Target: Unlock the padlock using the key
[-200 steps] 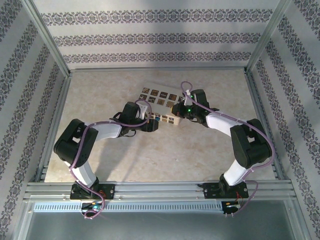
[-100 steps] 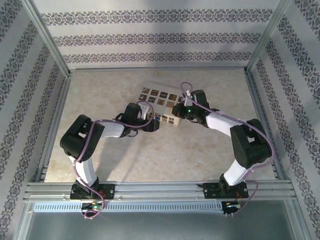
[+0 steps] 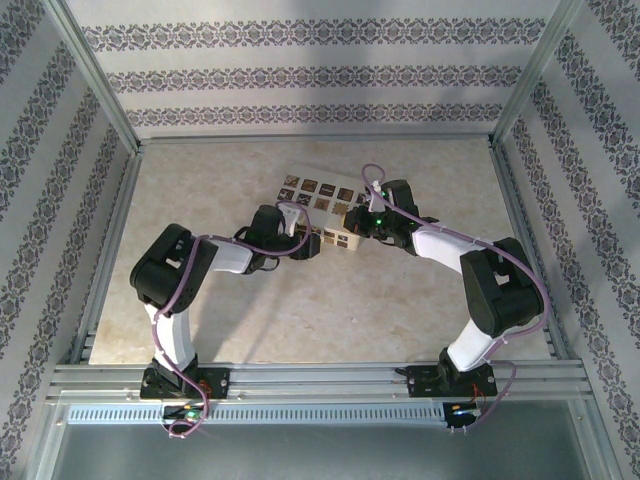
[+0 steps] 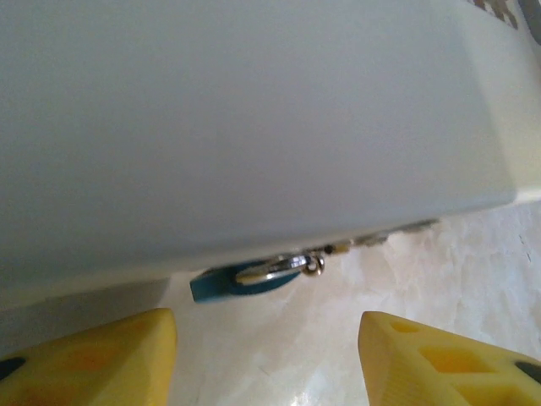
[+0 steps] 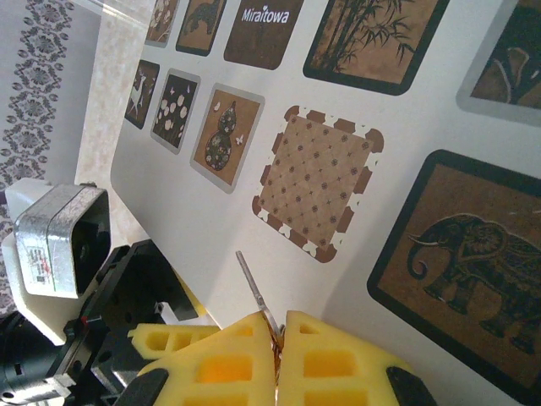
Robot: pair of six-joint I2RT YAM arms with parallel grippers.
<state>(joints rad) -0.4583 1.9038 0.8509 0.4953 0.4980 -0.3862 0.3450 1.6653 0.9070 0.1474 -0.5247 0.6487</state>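
right wrist: right gripper (image 5: 275, 334) pinches a thin metal blade (image 5: 252, 283); left wrist: left gripper (image 4: 266, 338) spread near a teal piece (image 4: 221, 285).

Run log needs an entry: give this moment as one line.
left gripper: open, facing teal item at box edge | right gripper: shut on key, over box top
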